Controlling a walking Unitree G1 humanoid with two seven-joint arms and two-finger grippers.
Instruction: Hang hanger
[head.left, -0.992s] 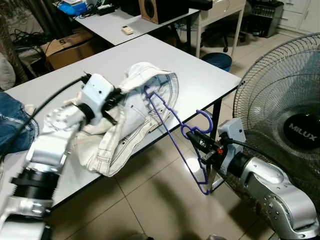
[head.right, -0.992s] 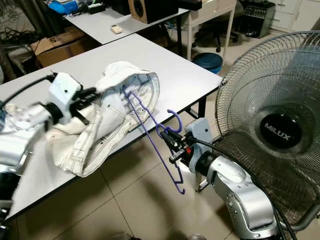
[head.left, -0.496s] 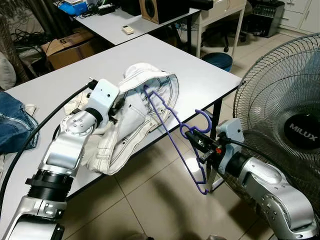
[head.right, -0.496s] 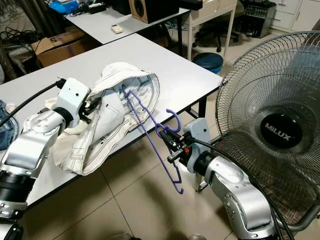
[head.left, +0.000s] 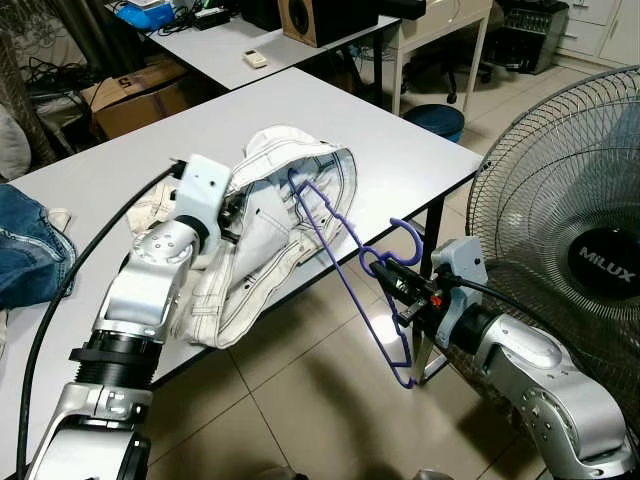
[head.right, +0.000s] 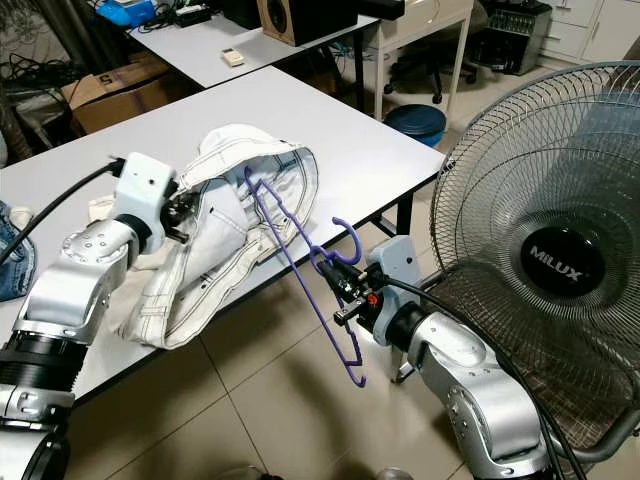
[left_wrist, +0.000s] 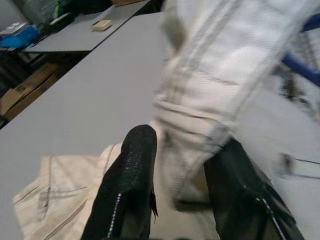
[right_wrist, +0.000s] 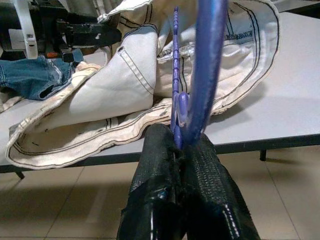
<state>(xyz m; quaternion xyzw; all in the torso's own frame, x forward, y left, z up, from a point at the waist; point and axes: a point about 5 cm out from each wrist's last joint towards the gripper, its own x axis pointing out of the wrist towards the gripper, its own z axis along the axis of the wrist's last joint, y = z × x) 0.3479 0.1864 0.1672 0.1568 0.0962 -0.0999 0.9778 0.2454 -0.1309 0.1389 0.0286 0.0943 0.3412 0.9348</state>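
On the grey rectangular surface (head.left: 400, 150) lies the cream-white denim garment with dark stitching (head.left: 270, 240), bunched, one end drooping over the front edge. Thin purple plastic hanger (head.left: 345, 265) runs diagonally — far end poked into the garment's open waist, hook end and lower corner hanging off the edge over the tiled floor.

Right pincer (head.left: 400, 290) is off the edge, in front of the big black-grilled standing fan (head.left: 590, 250). Its fingers are pressed together on the hanger near the base of the hook; right wrist view shows the purple rod pinched between both black pads. Left pincer (head.right: 185, 213) is held above the surface at the garment's waistband. Left wrist view shows its two fingers (left_wrist: 132, 185) apart, with a fold of cream fabric between them — not visibly squeezed, so loose contact at best.

Step in hand, as I judge it: seating the hanger inside the garment before any lifting or hanging. To do it well:
- left pincer should close firmly on the waistband seam, not on loose cloth, and hold the opening wide
- right pincer should push the hanger along its own length, keeping it level so the far shoulder slides in rather than snagging on a seam
- keep the grip near the hook tight; a thin rod can twist
- watch the fan grille behind the right arm

Blue denim piece (head.left: 30, 250) at the surface's left end is not involved.
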